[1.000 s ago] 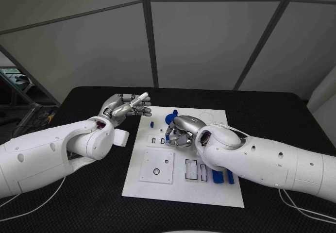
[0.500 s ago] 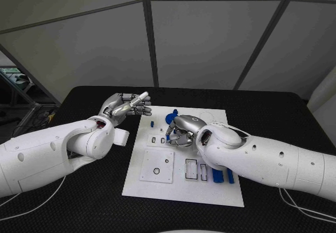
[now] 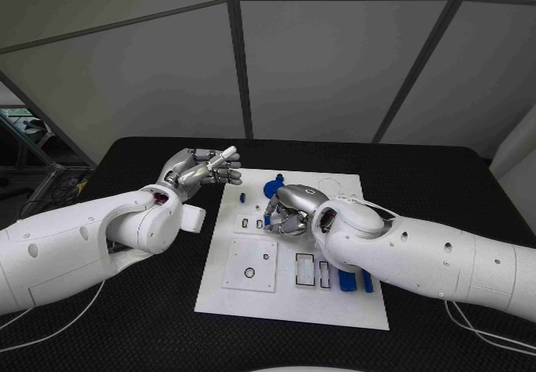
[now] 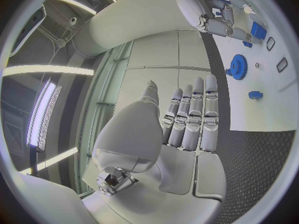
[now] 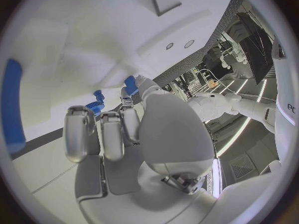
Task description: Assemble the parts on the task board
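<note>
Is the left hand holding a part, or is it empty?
Empty. The left hand has straight fingers lying side by side, beside the task board.

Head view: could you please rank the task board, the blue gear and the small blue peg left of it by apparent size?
1. Task board
2. Blue gear
3. Blue peg
The gear lies slightly farther away, but the gaps are plain.

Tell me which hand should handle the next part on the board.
Probably the right hand: it sits over the board with its fingers down among the blue parts, beside the blue gear. The left hand is raised off the board's edge, holding nothing.
</note>
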